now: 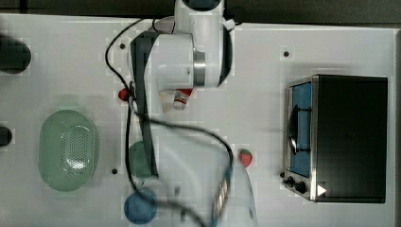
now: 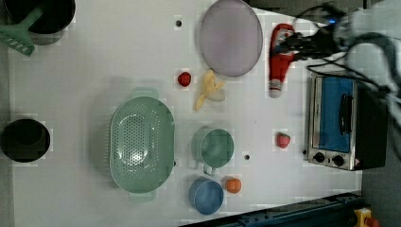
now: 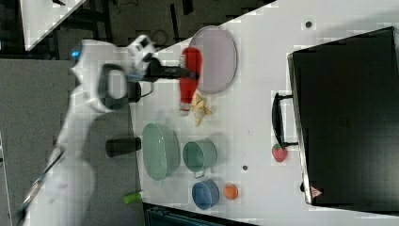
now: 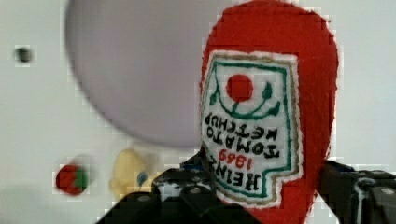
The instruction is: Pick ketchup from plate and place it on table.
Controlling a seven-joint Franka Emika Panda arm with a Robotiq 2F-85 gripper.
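Fingers [image 4: 261,196] clamped on the Heinz ketchup bottle [image 4: 271,116], already off the plate [image 2: 231,38]; setting it down is left.

In the left view: plate [image 2: 230,38] at top centre; ketchup [image 2: 280,59] held in the gripper just beside the plate, on the left view's right; toaster oven [image 2: 338,123] below it; banana [image 2: 208,90] and strawberry [image 2: 184,79] under the plate; basket [image 2: 141,144], mug [image 2: 213,147], bowl [image 2: 206,196] sitting lower.
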